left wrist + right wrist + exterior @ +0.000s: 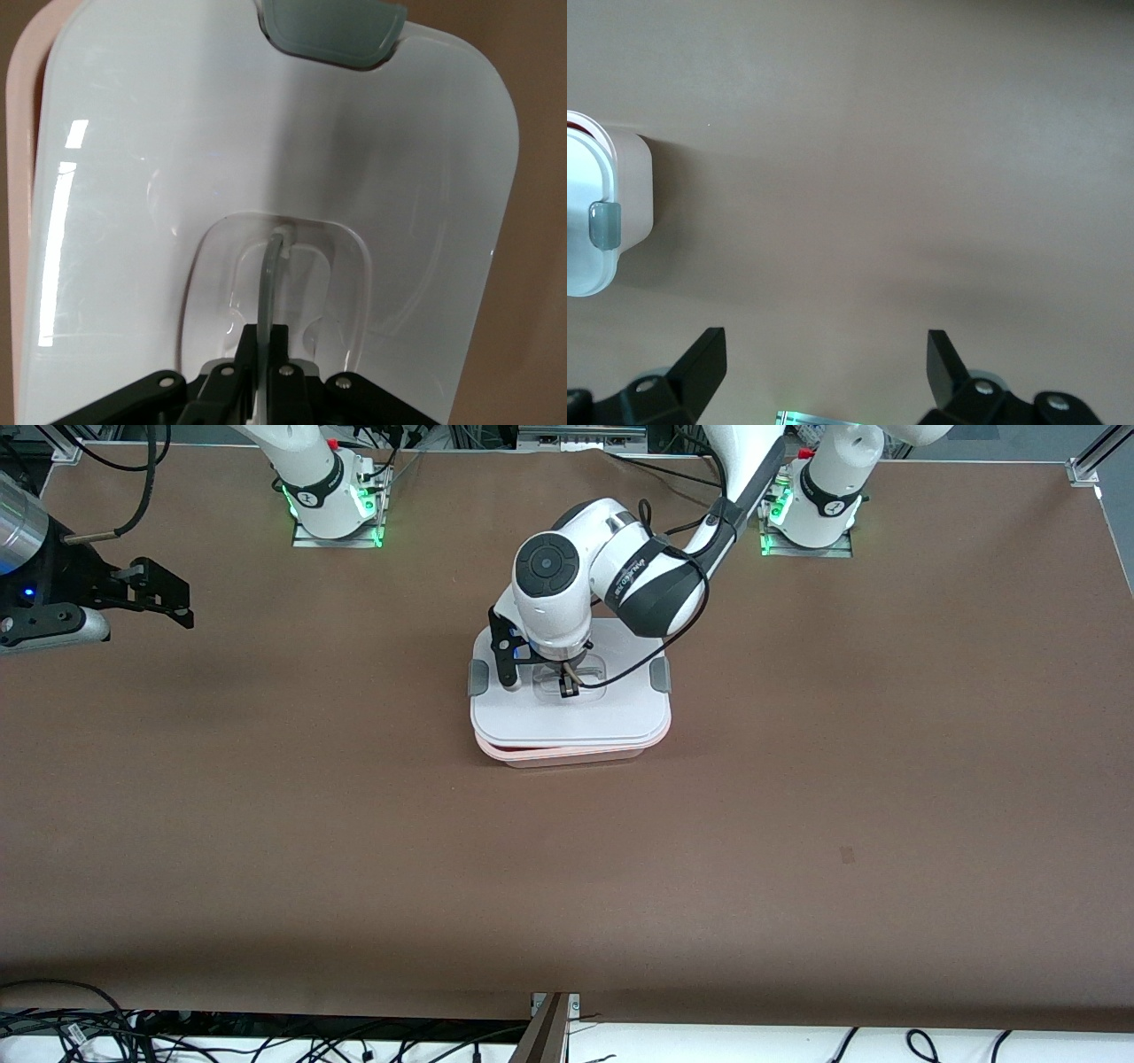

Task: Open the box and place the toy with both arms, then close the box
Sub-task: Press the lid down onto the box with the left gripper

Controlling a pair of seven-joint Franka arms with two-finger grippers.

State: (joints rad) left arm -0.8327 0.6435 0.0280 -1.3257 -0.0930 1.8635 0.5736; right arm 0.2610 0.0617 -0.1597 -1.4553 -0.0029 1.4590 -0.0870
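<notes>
The box stands mid-table: a white lid [567,713] on a pinkish tub [567,755], with grey clips [477,677] at both ends. The lid sits slightly offset, so the tub's rim shows along the edge nearer the camera. My left gripper [567,684] is over the lid's centre, shut on the clear handle [270,266]; in the left wrist view [266,329] its fingers pinch the thin handle bar. My right gripper [164,598] is open and empty, waiting over bare table toward the right arm's end. The right wrist view [824,343] shows the box's end [620,204]. The toy is out of view.
The brown table [567,886] surrounds the box. The arms' bases [332,509] stand along the table edge farthest from the camera. Cables lie off the table's edge nearest the camera [80,1036].
</notes>
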